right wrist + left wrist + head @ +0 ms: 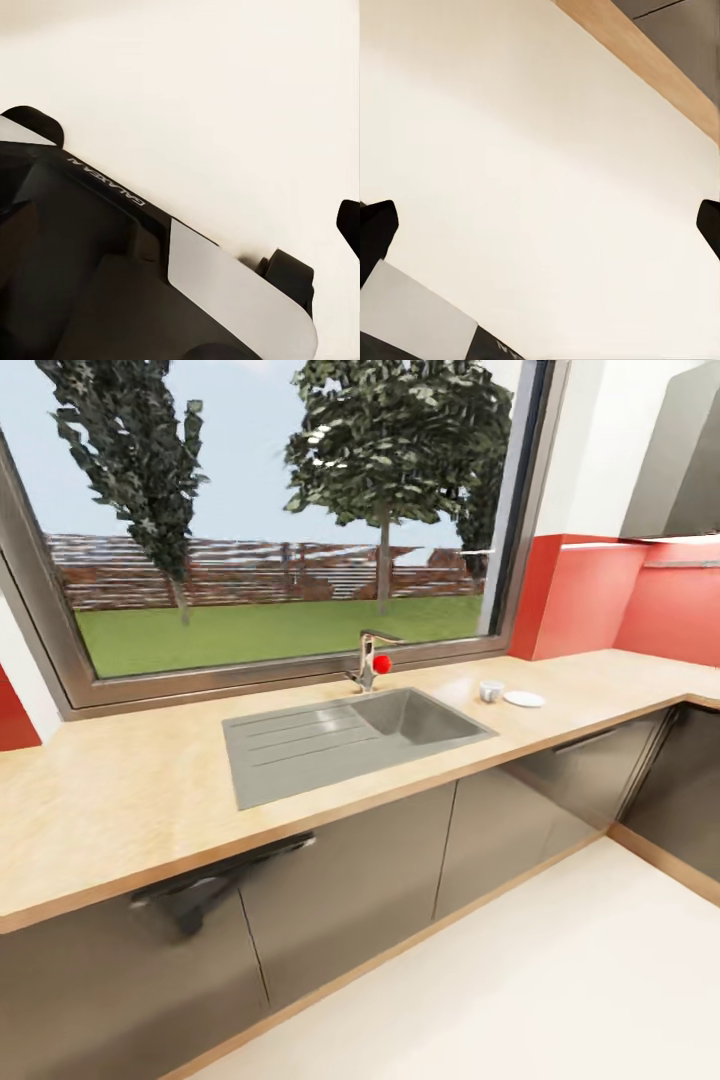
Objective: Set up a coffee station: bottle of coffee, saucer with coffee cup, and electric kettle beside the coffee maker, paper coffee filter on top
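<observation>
Light wood countertop (120, 800) with steel sink (340, 740) — red walls (590, 605) behind.

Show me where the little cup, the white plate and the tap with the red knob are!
coffee cup (491, 691): head view, on its side wall.
saucer (524, 699): head view, on its flat middle.
tap (368, 660): head view, on its upright stem.

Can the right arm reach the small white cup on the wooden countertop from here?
Probably not yet. The small white cup stands far along the light wood-grain countertop, beyond the grey steel sink, and the right wrist view faces pale floor.
</observation>
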